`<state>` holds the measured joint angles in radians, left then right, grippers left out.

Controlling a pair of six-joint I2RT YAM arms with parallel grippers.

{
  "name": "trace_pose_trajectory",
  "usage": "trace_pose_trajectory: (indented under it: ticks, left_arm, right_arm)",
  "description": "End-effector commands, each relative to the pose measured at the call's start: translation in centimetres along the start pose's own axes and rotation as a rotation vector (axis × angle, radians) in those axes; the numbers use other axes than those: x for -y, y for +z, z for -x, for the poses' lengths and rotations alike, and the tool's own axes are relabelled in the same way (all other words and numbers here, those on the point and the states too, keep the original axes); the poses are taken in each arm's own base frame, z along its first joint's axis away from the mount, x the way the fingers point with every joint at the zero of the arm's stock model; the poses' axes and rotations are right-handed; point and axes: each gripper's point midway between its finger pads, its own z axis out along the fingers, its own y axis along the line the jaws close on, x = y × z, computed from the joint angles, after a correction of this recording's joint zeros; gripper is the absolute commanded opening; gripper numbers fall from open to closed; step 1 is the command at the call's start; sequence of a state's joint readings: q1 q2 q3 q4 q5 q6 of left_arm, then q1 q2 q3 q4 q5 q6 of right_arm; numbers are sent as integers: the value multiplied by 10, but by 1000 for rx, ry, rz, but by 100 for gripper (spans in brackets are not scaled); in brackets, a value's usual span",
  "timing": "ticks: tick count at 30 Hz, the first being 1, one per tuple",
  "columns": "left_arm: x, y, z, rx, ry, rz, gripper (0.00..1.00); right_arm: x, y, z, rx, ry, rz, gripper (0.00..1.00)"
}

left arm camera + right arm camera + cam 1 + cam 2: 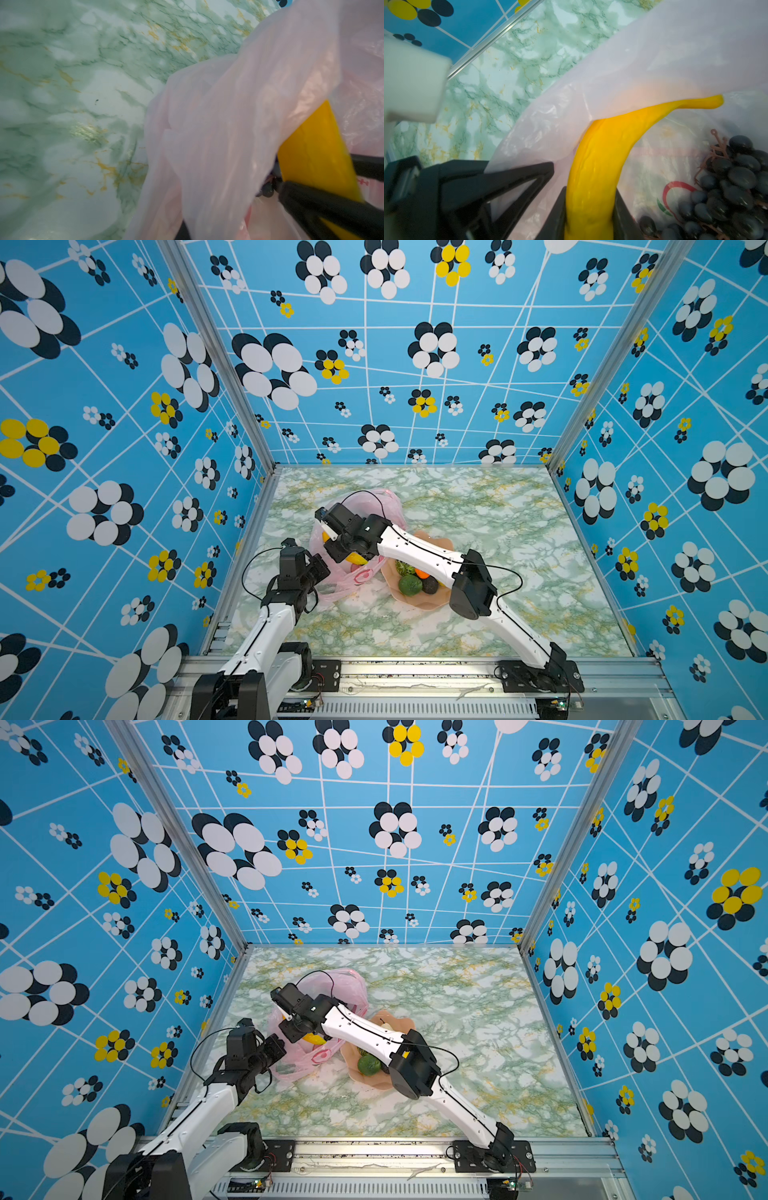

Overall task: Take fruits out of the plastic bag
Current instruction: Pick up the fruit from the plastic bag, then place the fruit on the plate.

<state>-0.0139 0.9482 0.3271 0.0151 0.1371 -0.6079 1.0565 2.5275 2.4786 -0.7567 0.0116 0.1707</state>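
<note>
Table [519,522] with a green marble pattern fills the floor of the booth, with metal rails [243,556] along its edges. Its far part and its whole right side lie open. The plastic bag [384,499], pink and thin, lies left of the middle, well apart from the back edge and nearer to the left rail. A peach plate [417,605] stands just beside the bag on its right, and the right arm [415,551] passes above it.

The left gripper [321,568] is at the bag's near left edge. Its fingers are pressed together on a fold of the film, which stands up in the left wrist view. The right gripper [589,209] reaches into the mouth of the bag, and its fingers [554,214] stand narrow, clamping the banana [602,155] from both sides. The banana is partly covered by the film. Grapes [737,187] lie inside the bag, just beside it. On the plate I see a lime [410,585], an avocado [431,585] and a partly hidden orange.
</note>
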Motion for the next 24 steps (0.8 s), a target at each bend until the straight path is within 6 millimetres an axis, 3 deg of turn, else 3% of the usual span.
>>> trace_pose_trajectory:
  ticks: [1,7,11,18,24]
  left_arm:
    - [1,-2,5,30,55,24,0]
    - [-20,1,8,24,17,129,0]
    - [-20,2,16,29,11,153,0]
    - [-15,5,37,59,9,173,0]
    - [-27,8,33,51,4,191,0]
  right_arm:
    - [12,-8,8,-1,-4,-2,27]
    - [10,-30,3,-41,-58,7,27]
    - [8,-46,-5,-60,-79,23,26]
    - [0,-89,-14,-48,-115,68,26]
    - [2,-130,-36,-36,-168,66,26]
